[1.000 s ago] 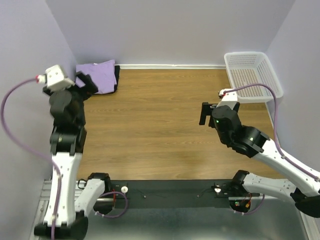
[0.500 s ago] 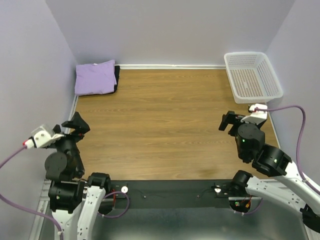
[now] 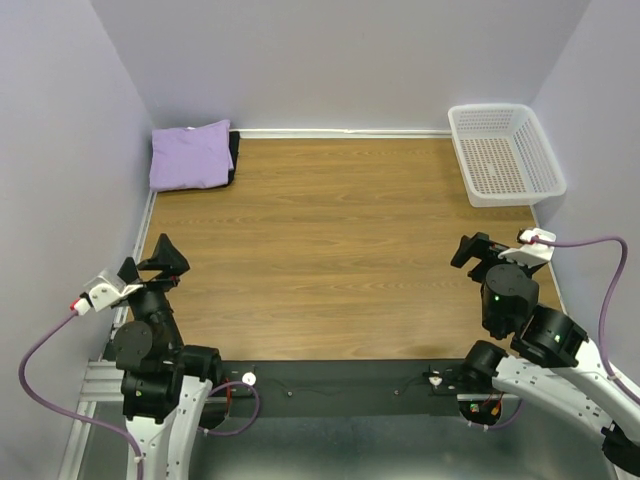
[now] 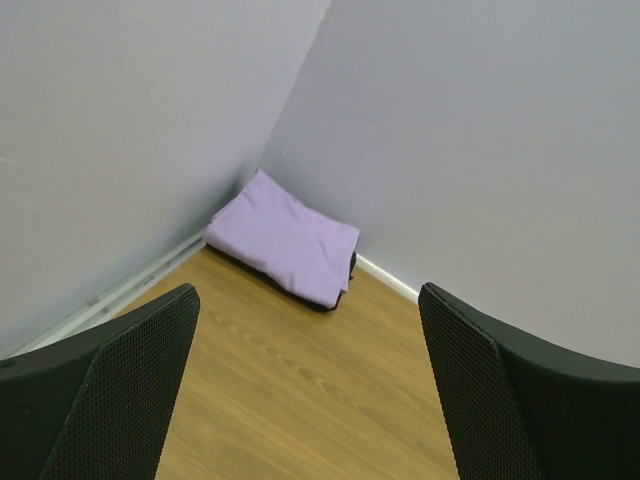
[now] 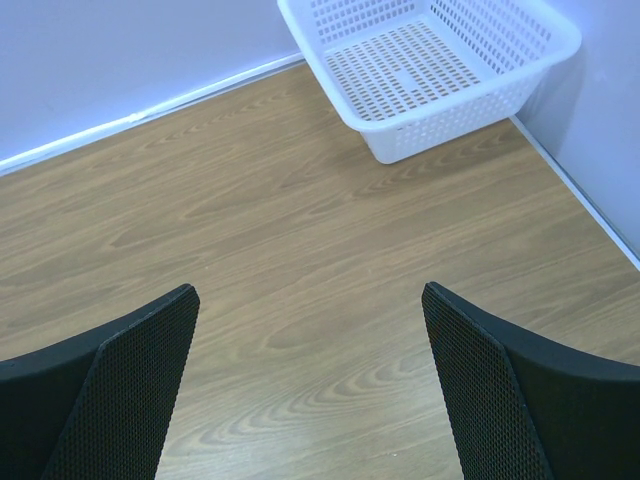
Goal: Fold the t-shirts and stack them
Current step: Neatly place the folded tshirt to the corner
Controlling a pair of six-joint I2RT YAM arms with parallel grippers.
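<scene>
The folded lavender t-shirt (image 3: 190, 155) lies in the far left corner on top of the folded black t-shirt (image 3: 234, 155), of which only the right edge shows. Both show in the left wrist view, the lavender t-shirt (image 4: 285, 237) over the black t-shirt (image 4: 350, 275). My left gripper (image 3: 152, 268) is open and empty at the near left table edge, far from the stack. My right gripper (image 3: 472, 251) is open and empty at the near right, over bare wood.
A white perforated basket (image 3: 505, 153) stands empty at the far right corner and shows in the right wrist view (image 5: 430, 70). Purple walls close in the table on three sides. A black strip runs along the near edge (image 3: 330, 380).
Both arms have pulled back from the middle toward the near edge. The left gripper left the shirt stack in the far corner. The stack has not moved.
</scene>
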